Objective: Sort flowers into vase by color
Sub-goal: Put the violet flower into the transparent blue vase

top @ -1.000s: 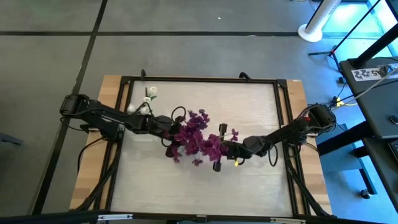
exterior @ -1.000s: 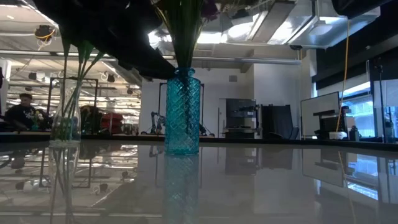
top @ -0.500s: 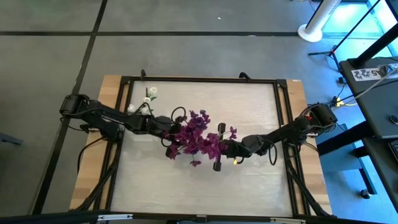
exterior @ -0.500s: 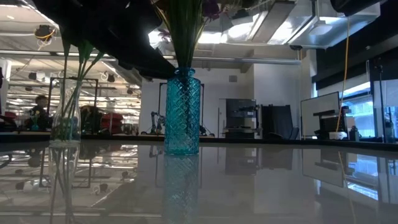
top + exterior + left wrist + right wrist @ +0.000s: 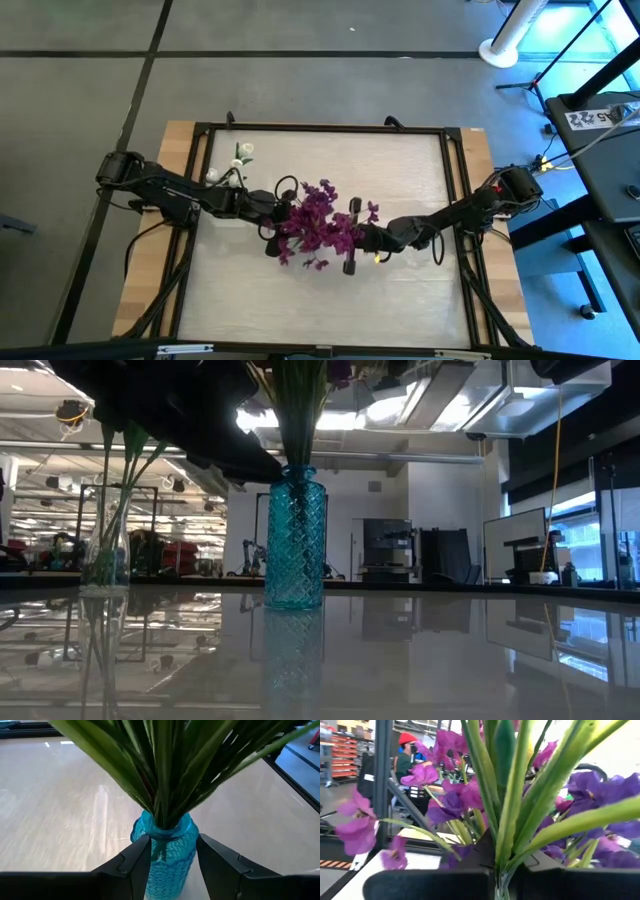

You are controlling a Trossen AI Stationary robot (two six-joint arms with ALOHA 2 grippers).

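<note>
Overhead, the pale desk [image 5: 400, 180] carries both arms reaching inward toward a mass of purple flowers [image 5: 318, 222] near its middle. The left gripper [image 5: 278, 207] comes in from one side of the blossoms and the right gripper [image 5: 362, 240] from the other, but from above the blooms cover whatever holds them. The low view supplies that: a teal patterned vase [image 5: 295, 538] stands upright on the glossy desk with green stems rising from its neck, and a clear glass vase [image 5: 105, 550] stands well apart from it, also holding stems. In the high view that second spot shows only as small white flowers [image 5: 238, 156] beside the left arm.

The left wrist view shows what the others hide: the left jaws sit on either side of the teal vase just below its rim, very close to the glass, though I cannot tell whether they are pressing it or merely bracketing it. The right wrist view looks straight into the bunch, with green stems [image 5: 506, 795] passing between the right jaws; whether they pinch the stems cannot be told. A person in a red cap [image 5: 408, 739] shows far behind the blossoms.
</note>
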